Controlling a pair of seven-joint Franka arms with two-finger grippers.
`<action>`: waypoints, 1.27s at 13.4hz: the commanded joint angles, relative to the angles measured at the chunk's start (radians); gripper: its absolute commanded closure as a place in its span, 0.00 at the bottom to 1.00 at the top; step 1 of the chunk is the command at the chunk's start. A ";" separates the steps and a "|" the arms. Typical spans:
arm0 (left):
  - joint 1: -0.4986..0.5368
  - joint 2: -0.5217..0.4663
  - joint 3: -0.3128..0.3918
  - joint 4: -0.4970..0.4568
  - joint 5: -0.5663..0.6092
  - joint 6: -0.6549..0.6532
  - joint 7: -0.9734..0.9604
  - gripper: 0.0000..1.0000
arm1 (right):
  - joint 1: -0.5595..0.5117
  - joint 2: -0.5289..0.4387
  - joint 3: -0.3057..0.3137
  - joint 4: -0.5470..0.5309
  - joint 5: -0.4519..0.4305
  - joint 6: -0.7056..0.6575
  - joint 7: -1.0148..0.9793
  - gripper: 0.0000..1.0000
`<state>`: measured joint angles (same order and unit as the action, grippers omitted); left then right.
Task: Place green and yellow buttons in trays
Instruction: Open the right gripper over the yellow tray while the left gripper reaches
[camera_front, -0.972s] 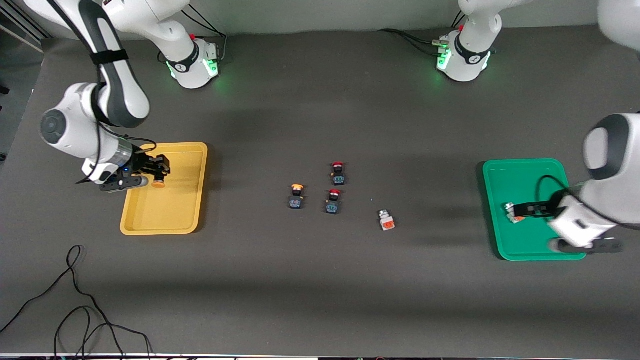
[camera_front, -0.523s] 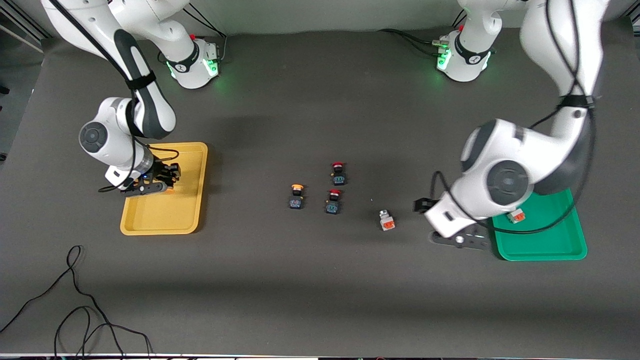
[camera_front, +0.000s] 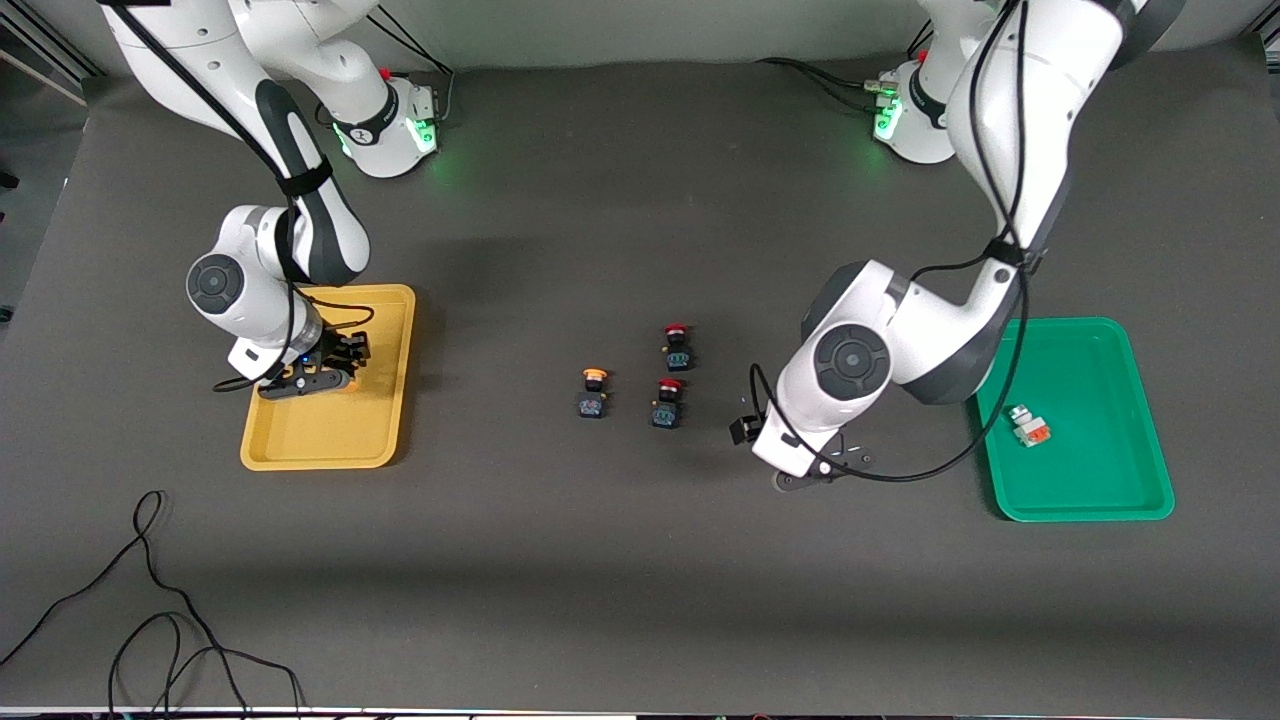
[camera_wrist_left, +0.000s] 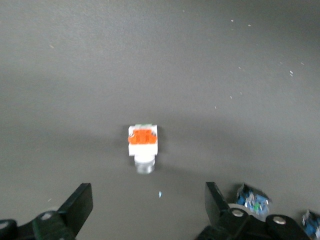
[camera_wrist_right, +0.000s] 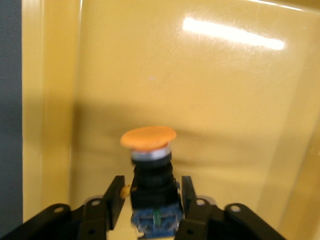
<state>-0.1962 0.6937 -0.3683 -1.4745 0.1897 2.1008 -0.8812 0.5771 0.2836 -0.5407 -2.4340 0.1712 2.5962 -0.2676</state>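
Note:
My right gripper (camera_front: 335, 366) is low in the yellow tray (camera_front: 330, 440). In the right wrist view its fingers (camera_wrist_right: 116, 197) flank an orange-yellow capped switch (camera_wrist_right: 148, 165) that rests on the tray floor (camera_wrist_right: 225, 100), with a narrow gap showing on one side. My left gripper (camera_wrist_left: 147, 205) is open over a white-silver switch with an orange block (camera_wrist_left: 143, 145) on the mat. In the front view the left wrist (camera_front: 800, 440) hides that switch. Another white-silver switch (camera_front: 1028, 427) lies in the green tray (camera_front: 1100, 370). A second orange-yellow capped switch (camera_front: 592, 392) stands mid-table.
Two red-capped switches (camera_front: 677, 347) (camera_front: 667, 402) stand beside the mid-table yellow one. Their blue bodies (camera_wrist_left: 252, 200) show by my left gripper's finger. Loose black cables (camera_front: 150, 600) lie near the front camera at the right arm's end.
My left arm left a white-silver switch in the green tray and swung toward mid-table, over the other white-silver switch. My right gripper lowered the yellow-capped switch into the yellow tray.

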 joint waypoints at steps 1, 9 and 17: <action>-0.011 0.046 0.057 -0.021 0.020 0.092 -0.030 0.01 | 0.009 0.006 -0.005 0.007 0.042 0.010 -0.024 0.01; -0.054 0.135 0.060 -0.027 0.020 0.136 -0.030 0.01 | 0.024 -0.199 -0.005 0.085 0.154 -0.229 0.039 0.00; -0.048 0.124 0.062 -0.018 0.025 0.116 -0.015 1.00 | 0.130 -0.202 -0.005 0.493 0.139 -0.651 0.448 0.01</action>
<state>-0.2411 0.8376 -0.3130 -1.4935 0.1968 2.2283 -0.8865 0.6628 0.0392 -0.5401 -2.0326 0.3061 2.0024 0.0803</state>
